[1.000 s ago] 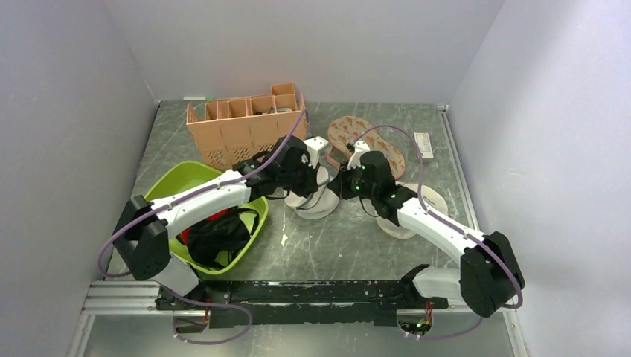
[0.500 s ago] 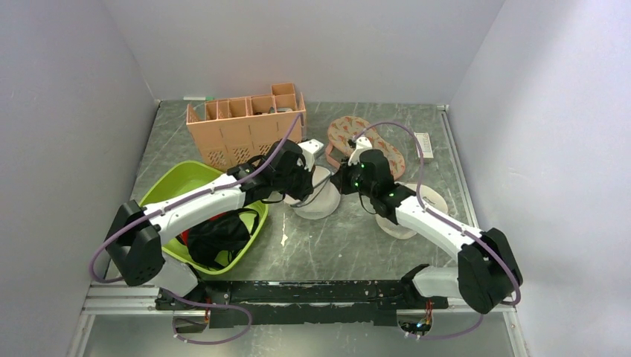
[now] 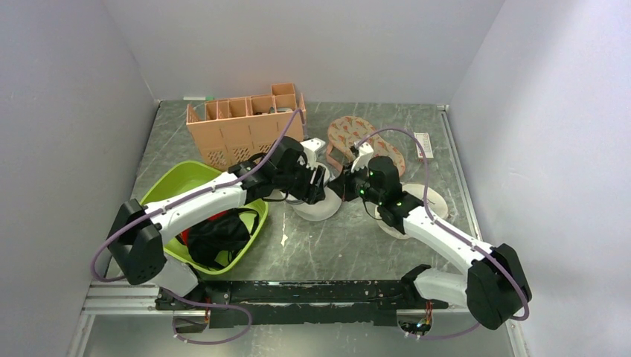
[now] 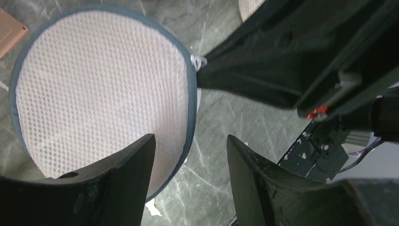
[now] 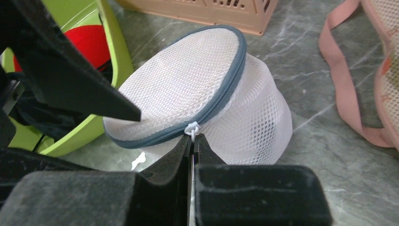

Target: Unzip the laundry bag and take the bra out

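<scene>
The laundry bag (image 3: pixel 315 206), a white mesh drum with a grey-blue zip round its rim, stands mid-table. In the right wrist view its top tilts and the visible stretch of zip on the laundry bag (image 5: pixel 197 89) is closed. My right gripper (image 5: pixel 193 135) is shut on the small white zip pull (image 5: pixel 192 127) at the rim; the pull (image 4: pixel 198 60) also shows in the left wrist view. My left gripper (image 4: pixel 190 137) hovers open just over the near rim of the bag (image 4: pixel 94 89), holding nothing. The bra is hidden.
A peach slotted basket (image 3: pixel 245 126) stands behind the bag. A green tub (image 3: pixel 173 190) at the left holds a red garment (image 5: pixel 89 42) and a black one (image 3: pixel 216 236). A cream mesh bag with pink straps (image 3: pixel 364 134) lies at the back right, and a white round item (image 3: pixel 433 202) lies under my right arm.
My left gripper's jaws have come apart. My right arm has shifted slightly nearer and rightward, still pinching the zip pull.
</scene>
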Action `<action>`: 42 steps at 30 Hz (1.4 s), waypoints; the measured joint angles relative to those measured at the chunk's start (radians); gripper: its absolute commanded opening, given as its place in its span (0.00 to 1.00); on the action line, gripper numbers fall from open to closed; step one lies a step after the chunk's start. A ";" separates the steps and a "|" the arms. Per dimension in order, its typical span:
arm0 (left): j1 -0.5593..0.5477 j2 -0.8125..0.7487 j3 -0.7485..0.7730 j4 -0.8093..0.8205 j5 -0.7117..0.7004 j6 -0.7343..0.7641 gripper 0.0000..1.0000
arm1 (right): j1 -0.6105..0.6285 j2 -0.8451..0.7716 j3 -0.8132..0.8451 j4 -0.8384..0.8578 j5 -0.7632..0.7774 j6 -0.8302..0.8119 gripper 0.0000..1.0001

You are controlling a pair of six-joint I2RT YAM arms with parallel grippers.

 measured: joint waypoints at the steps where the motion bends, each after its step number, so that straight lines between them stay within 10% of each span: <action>1: 0.000 0.008 0.008 0.004 0.002 -0.004 0.67 | 0.001 -0.005 -0.005 0.002 -0.014 0.000 0.00; 25: 0.000 0.105 0.089 0.021 -0.013 -0.007 0.08 | 0.018 -0.015 -0.034 0.017 -0.080 -0.005 0.00; 42: 0.000 0.019 0.000 0.021 -0.055 0.007 0.07 | -0.061 0.090 -0.011 0.018 -0.033 0.035 0.00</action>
